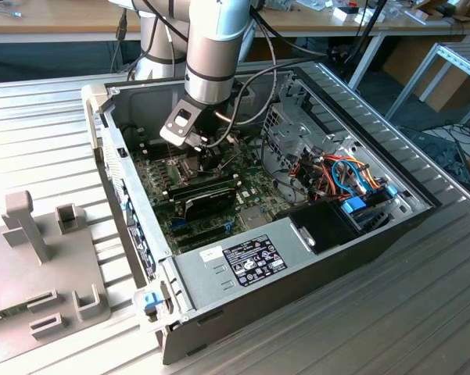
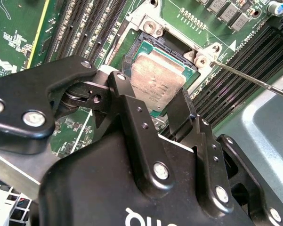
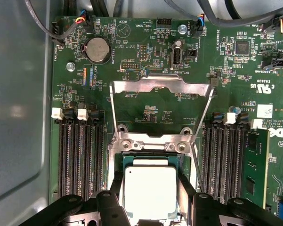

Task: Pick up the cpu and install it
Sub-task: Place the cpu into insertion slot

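Ribbed table (image 1: pixel 31 133) — computer case (image 1: pixel 297 293), grey fixture (image 1: pixel 39 266)

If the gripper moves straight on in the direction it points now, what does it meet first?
Most likely the open cpu socket on the motherboard, which lies right ahead of the held cpu. The gap between them is unclear.

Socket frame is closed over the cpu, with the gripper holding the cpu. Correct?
No. The frame is swung open, clear of the cpu, as the first wrist view shows. The gripper does hold the cpu, which is uncovered.
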Tool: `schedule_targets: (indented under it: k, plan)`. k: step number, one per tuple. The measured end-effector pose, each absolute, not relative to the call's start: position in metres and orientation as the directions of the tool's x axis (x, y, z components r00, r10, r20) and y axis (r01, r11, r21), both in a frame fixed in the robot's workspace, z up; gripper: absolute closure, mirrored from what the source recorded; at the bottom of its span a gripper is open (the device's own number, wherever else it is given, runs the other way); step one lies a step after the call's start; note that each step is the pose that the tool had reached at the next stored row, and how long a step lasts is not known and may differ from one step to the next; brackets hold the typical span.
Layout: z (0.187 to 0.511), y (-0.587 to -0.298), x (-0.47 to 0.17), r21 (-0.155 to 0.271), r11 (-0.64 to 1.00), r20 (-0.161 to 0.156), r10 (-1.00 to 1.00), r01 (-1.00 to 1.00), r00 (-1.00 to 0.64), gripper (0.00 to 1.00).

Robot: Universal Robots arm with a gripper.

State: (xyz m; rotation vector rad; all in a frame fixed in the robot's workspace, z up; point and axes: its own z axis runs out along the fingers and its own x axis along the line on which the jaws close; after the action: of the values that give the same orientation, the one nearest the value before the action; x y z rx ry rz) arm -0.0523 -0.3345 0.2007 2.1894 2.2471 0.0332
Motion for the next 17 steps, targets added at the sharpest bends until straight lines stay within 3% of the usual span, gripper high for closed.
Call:
schedule_targets:
  k: [17]
  plan:
    - [0.2019, -0.3364, -0.0546, 0.023, 0.026, 0.012, 1.0, 0.999, -0.026, 0.45]
